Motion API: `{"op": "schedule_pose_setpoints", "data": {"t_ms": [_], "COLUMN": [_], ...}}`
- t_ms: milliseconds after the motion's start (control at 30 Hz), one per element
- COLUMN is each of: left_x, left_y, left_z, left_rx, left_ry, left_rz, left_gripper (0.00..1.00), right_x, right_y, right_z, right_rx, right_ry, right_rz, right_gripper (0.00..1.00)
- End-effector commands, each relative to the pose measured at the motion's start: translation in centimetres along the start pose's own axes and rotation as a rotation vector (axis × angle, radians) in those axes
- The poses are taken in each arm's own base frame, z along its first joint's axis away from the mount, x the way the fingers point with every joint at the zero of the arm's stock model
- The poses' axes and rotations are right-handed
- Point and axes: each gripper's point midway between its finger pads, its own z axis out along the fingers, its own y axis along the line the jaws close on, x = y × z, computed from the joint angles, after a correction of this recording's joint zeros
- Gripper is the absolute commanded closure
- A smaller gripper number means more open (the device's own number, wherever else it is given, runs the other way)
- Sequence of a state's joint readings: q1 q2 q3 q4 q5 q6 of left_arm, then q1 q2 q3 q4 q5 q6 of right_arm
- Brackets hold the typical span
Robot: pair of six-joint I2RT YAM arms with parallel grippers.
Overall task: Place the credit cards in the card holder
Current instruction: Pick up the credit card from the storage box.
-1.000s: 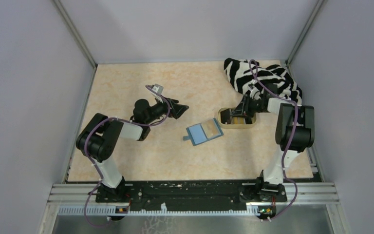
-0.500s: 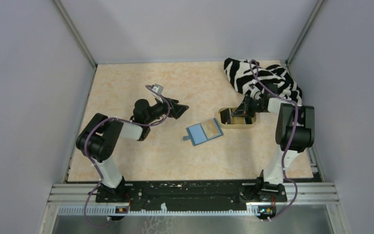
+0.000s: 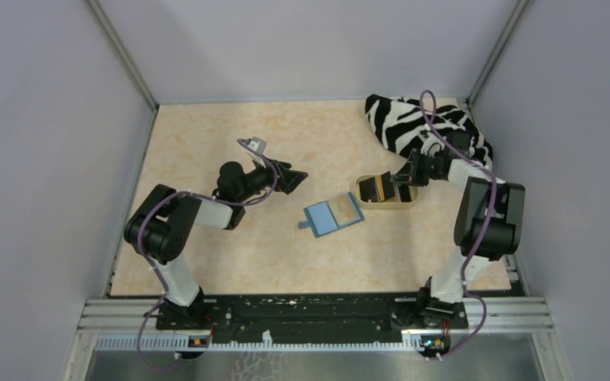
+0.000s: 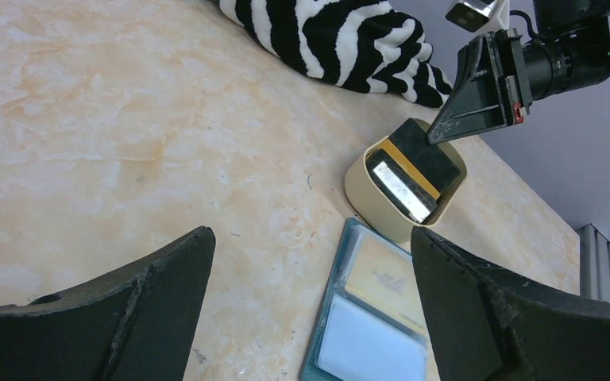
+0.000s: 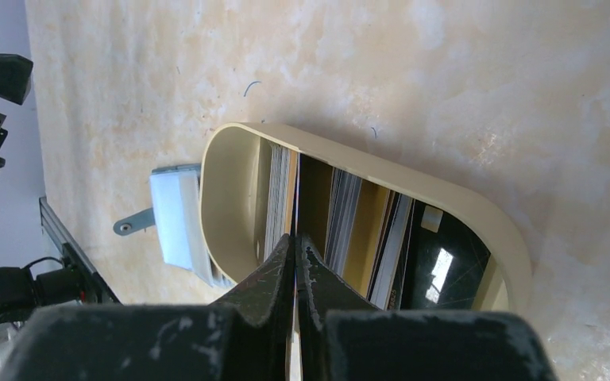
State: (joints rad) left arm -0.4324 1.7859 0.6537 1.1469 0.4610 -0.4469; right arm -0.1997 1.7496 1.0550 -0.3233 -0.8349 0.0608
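Up top, the right gripper (image 3: pixel 398 181) dips into the tan tray (image 3: pixel 397 204), card holder (image 3: pixel 333 214) lying open just beside it; left-wrist view, left gripper (image 4: pixel 308 238) spread wide, holding nothing; right-wrist view, jaws pinch one of the upright credit cards (image 5: pixel 314 198), best lifted straight, sparing neighbours.

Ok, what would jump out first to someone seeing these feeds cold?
The zebra-striped cloth heaped in the far right corner, loud against the pale table. Then the right gripper, pinched on a credit card standing in the tan tray close by, with the teal card holder lying open mid-table.
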Motion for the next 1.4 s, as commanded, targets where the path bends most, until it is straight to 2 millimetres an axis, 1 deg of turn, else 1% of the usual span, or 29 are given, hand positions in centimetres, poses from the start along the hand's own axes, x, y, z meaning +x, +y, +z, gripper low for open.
{"op": "schedule_pose_setpoints", "data": {"t_ms": [0,167,267,500,667,733,800,900,1000,1133,1267,1300,1367], "left_x": [-0.6,-0.4,0.0,0.2,1.2,1.6,2.2,2.6,3.8,4.9,5.9,6.0,6.3], "left_y": [-0.6,-1.7,-2.3,-4.1,-5.6,-6.0,-6.4,-8.0,-9.2,-10.7,-11.4,-11.4,-11.7], "left_z": [0.0,0.3,0.7,0.6,0.9,1.2,2.0,2.8,4.1,5.5,6.7,7.0,7.2], "left_rx": [0.024,0.108,0.179,0.306,0.457,0.507,0.533,0.562,0.567,0.585,0.574,0.573,0.577], "left_ry": [-0.03,-0.025,-0.011,-0.004,0.011,0.032,0.052,0.059,0.087,0.103,0.121,0.122,0.128], "left_rz": [0.037,0.015,-0.054,-0.105,-0.252,-0.359,-0.383,-0.386,-0.417,-0.465,-0.494,-0.496,-0.506], "left_gripper": [0.01,0.01,0.01,0.03,0.07,0.1,0.12,0.12,0.11,0.12,0.13,0.17,0.19], "right_x": [-2.8,-3.9,-4.3,-4.5,-4.6,-4.6,-4.5,-4.2,-4.2,-3.5,-2.5,-2.2,-1.6], "right_y": [1.3,1.8,2.0,2.8,3.6,4.1,4.7,5.7,6.7,8.4,10.3,10.8,11.7], "right_z": [-1.6,-3.5,-4.4,-4.9,-5.2,-5.1,-5.1,-5.0,-4.7,-3.9,-2.7,-2.4,-1.8], "right_rx": [0.0,-0.009,-0.023,-0.081,-0.135,-0.17,-0.216,-0.297,-0.359,-0.409,-0.46,-0.472,-0.496], "right_ry": [-0.065,-0.11,-0.138,-0.153,-0.172,-0.175,-0.181,-0.184,-0.184,-0.146,-0.093,-0.08,-0.05], "right_rz": [-0.104,-0.119,-0.114,-0.077,-0.047,-0.032,-0.015,0.038,0.044,0.034,0.012,0.006,-0.001], "right_gripper": [1.0,1.0,1.0,1.0,1.0,1.0,1.0,1.0,1.0,1.0,1.0,1.0,1.0]}}
